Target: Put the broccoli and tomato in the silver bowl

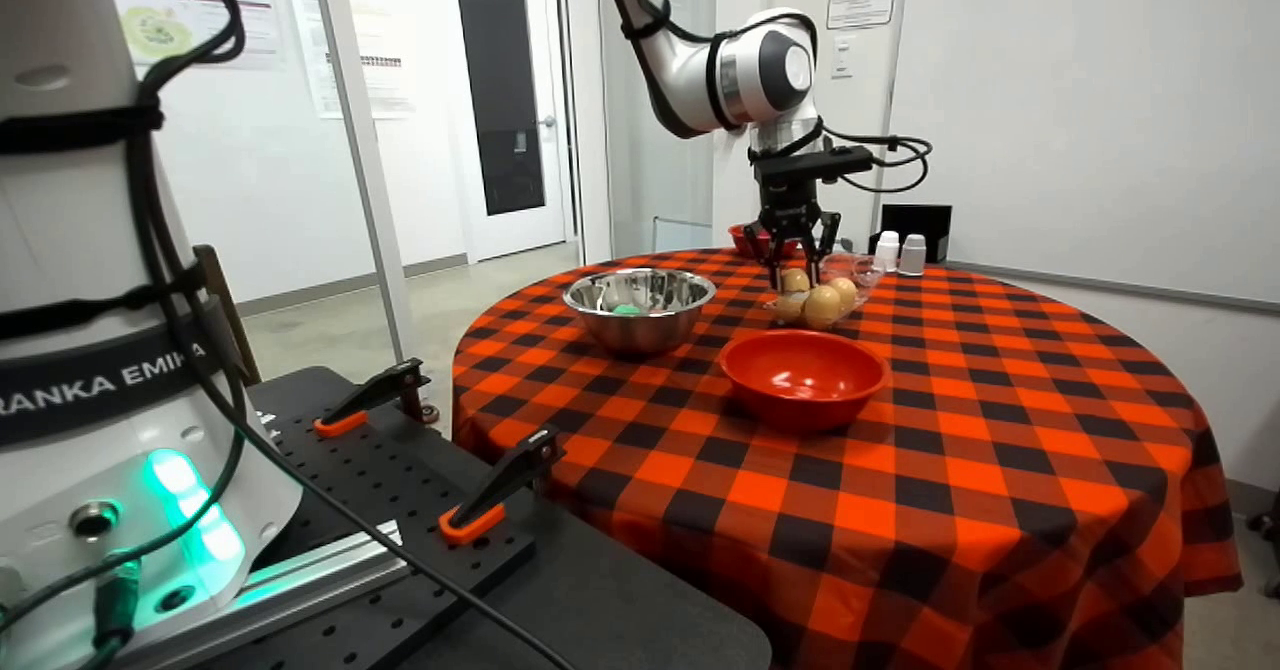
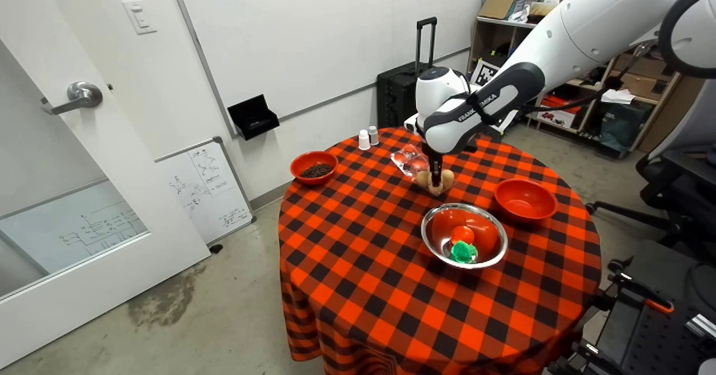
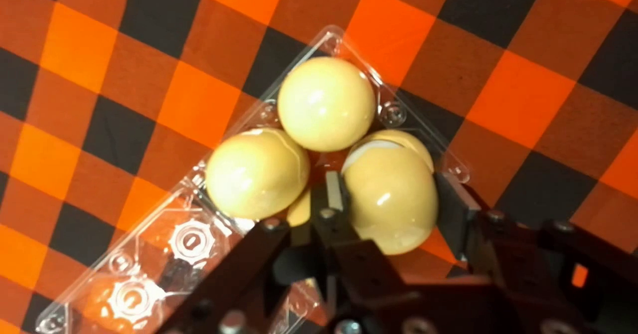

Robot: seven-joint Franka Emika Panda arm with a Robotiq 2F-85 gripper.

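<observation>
Broccoli (image 2: pixel 464 253) lies inside the silver bowl (image 2: pixel 490 230), toward the near rim in an exterior view; the tomato (image 2: pixel 462 233) sits just behind it in the same bowl. A glossy red bowl (image 2: pixel 526 201) stands near the silver one, farther back and to its right in that view. Beyond the two, the gripper (image 3: pixel 393 199) points down and pinches a pale yellow egg (image 3: pixel 394 189); whether the egg is lifted cannot be told. More eggs (image 3: pixel 326 104) sit beside it in a clear plastic carton (image 3: pixel 149 269). Off to the left, well apart, a red dish (image 2: pixel 307 159) holds dark bits. Past it, two little bottles (image 2: pixel 364 140) stand before a whiteboard (image 2: pixel 313 39).
</observation>
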